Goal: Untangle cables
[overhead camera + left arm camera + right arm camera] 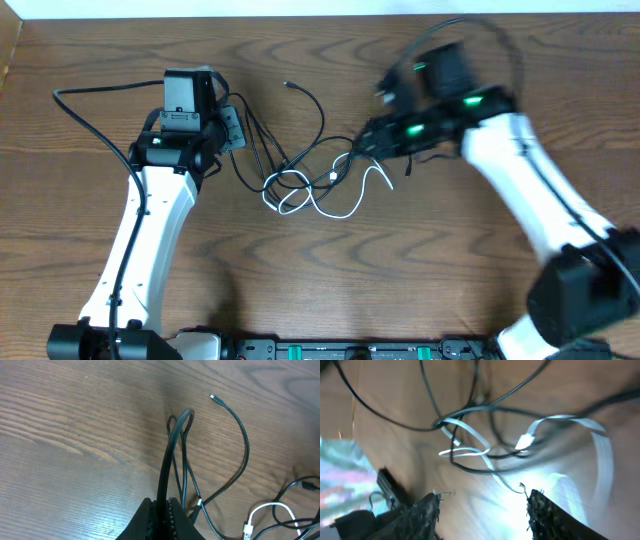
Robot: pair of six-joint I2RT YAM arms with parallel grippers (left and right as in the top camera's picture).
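The left gripper (pixel 161 512) was pinched shut on a loop of black cable (pixel 172 445). The right gripper (pixel 482 507) hung spread and empty just right of the knot (pixel 290 183) at mid-tabletop (pixel 450 280), where the white cable (pixel 340 216) threaded through black loops. A hard pull from the left would likely cinch that knot rather than free it, and the right closing carelessly could catch two strands together. The tangle lay well clear of the far edge, with bare wood near and right for drawing a cable out.
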